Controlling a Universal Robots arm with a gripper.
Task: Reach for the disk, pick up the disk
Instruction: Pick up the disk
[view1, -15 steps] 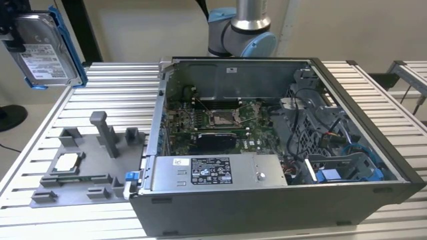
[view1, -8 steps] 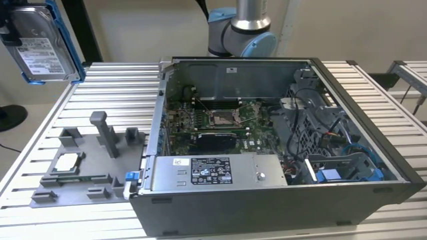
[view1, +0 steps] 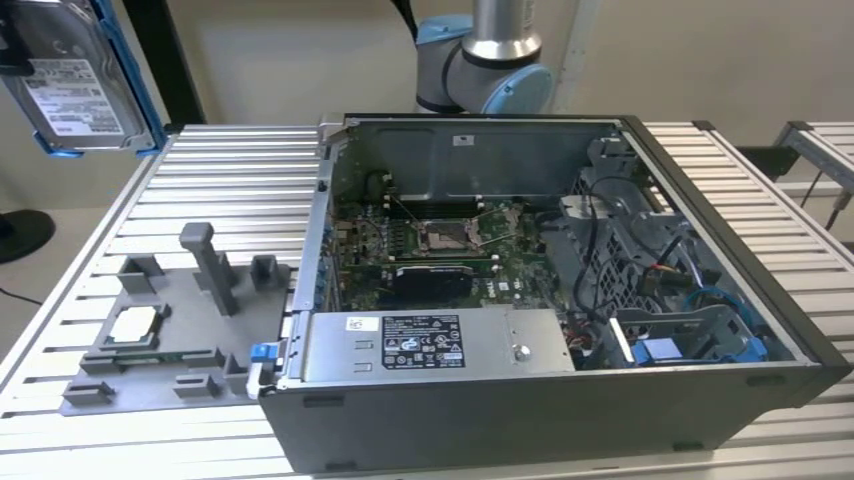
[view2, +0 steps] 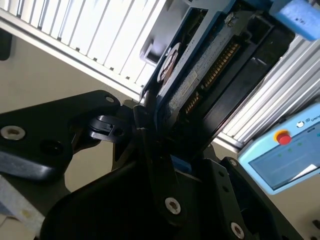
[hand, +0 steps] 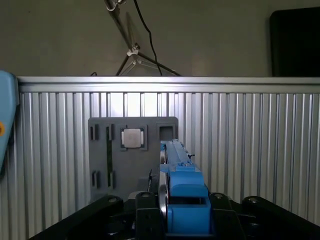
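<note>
No print can be read. Upper left in the exterior view, a white label (view1: 70, 98) of tiny lines covers the disk (view1: 83, 42); lower centre, a dark label (view1: 420, 342) marks the power-supply box (view1: 534, 345).

Disk (view1: 80, 90): held within the end effector (hand: 182, 222), raised off the desk (view1: 200, 160). Fixture plate (hand: 102, 145): laid on the desk beyond the end effector, chip (hand: 133, 138) seated in it. Computer case (view1: 534, 400): placed beside the plate.

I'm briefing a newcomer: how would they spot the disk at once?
From the open computer case, look to the exterior view's upper left, above the grey plate. The disk hangs there in the gripper, off the table: a flat silver slab with white label and blue frame, unlike the small square chip lying on the plate.
</note>
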